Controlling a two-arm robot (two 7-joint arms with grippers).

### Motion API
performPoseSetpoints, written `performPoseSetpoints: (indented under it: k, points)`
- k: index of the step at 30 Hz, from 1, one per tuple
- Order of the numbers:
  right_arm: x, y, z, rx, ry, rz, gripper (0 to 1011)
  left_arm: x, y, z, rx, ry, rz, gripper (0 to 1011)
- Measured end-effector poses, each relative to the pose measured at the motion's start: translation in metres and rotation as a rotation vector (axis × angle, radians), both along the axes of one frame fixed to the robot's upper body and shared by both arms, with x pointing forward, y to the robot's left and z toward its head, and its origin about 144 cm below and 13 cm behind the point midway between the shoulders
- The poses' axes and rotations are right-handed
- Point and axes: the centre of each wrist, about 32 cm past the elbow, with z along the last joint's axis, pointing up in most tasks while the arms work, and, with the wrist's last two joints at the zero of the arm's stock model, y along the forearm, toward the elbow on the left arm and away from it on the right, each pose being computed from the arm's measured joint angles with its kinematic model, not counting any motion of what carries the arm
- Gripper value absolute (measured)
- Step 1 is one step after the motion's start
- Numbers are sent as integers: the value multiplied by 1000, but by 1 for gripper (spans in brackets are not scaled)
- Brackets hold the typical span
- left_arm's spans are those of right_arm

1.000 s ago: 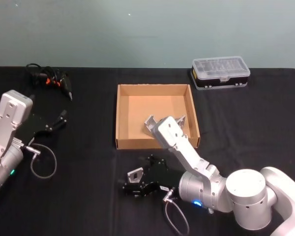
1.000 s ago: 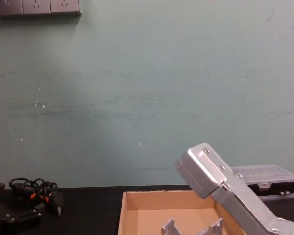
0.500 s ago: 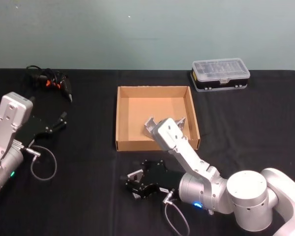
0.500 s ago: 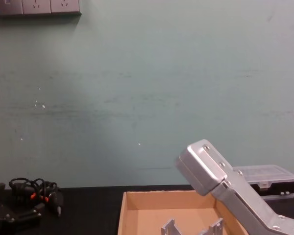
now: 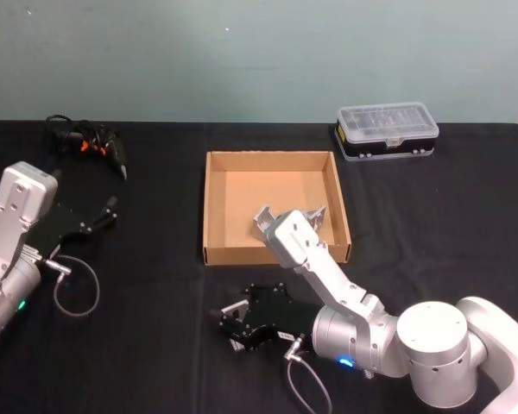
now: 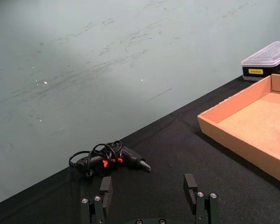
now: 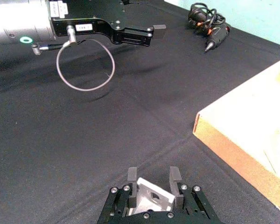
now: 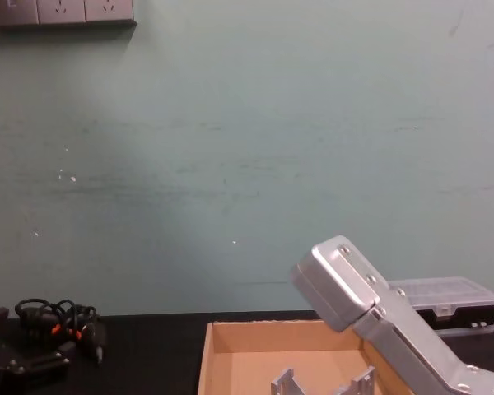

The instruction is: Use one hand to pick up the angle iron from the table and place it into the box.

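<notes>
A small silver angle iron (image 7: 149, 198) lies on the black table (image 5: 155, 285) in front of the box, between the black fingers of my right gripper (image 7: 153, 176). The fingers press against its two sides, so the gripper is shut on it. In the head view the right gripper (image 5: 230, 326) reaches left from the arm's elbow, and the angle iron (image 5: 236, 308) peeks out beside it. The tan cardboard box (image 5: 272, 156) stands just behind and holds two other angle irons (image 5: 264, 216). My left gripper (image 5: 109, 210) is parked open at the table's left.
A clear-lidded black plastic case (image 5: 387, 129) sits at the back right. A black hand tool with a coiled cable (image 5: 91, 142) lies at the back left. A thin cable loop (image 5: 73, 289) hangs by the left arm. My right forearm (image 8: 379, 313) rises over the box's front wall.
The right gripper has slid a little toward the table's front and settled around the angle iron, covering more of it. The left arm has stayed put.
</notes>
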Motion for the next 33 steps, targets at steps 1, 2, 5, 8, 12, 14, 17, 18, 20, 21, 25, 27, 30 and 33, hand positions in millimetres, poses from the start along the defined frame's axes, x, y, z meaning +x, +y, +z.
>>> performPoseSetpoints:
  k: [1, 2, 5, 8, 12, 14, 17, 18, 20, 21, 25, 27, 30, 33]
  points:
    - [0, 0, 0, 1, -1, 0, 422, 0, 0, 0, 0, 0, 0, 1000]
    - [-1, 0, 0, 2, -2, 0, 422, 0, 0, 0, 0, 0, 0, 1000]
    - [-2, -1, 3, 10, -11, -1, 422, 0, 0, 0, 0, 0, 0, 1000]
    - [-4, -3, 9, 25, -29, -6, 422, 0, 0, 0, 0, 0, 0, 1000]
    - [-6, -8, 19, 49, -62, -19, 422, 0, 0, 0, 0, 0, 0, 1000]
    - [-8, -12, 26, 64, -86, -31, 422, 0, 0, 0, 0, 0, 0, 1000]
    - [-10, -18, 34, 75, -114, -44, 421, 0, 0, 0, 0, 0, 0, 1000]
    - [-11, -20, 37, 78, -126, -49, 421, 0, 0, 0, 0, 0, 0, 1000]
    - [-12, -26, 44, 78, -160, -62, 421, 0, 0, 0, 0, 0, 0, 1000]
    - [-12, -30, 47, 78, -179, -72, 422, 0, 0, 0, 0, 0, 0, 1000]
    - [-11, -41, 56, 68, -235, -109, 422, 0, 0, 0, 0, 0, 0, 1000]
    - [-10, -44, 59, 64, -257, -122, 422, 0, 0, 0, 0, 0, 0, 1000]
    - [-6, -50, 65, 57, -298, -149, 421, 0, 0, 0, 0, 0, 0, 1000]
    - [0, -53, 68, 52, -321, -169, 421, 0, 0, 0, 0, 0, 0, 1000]
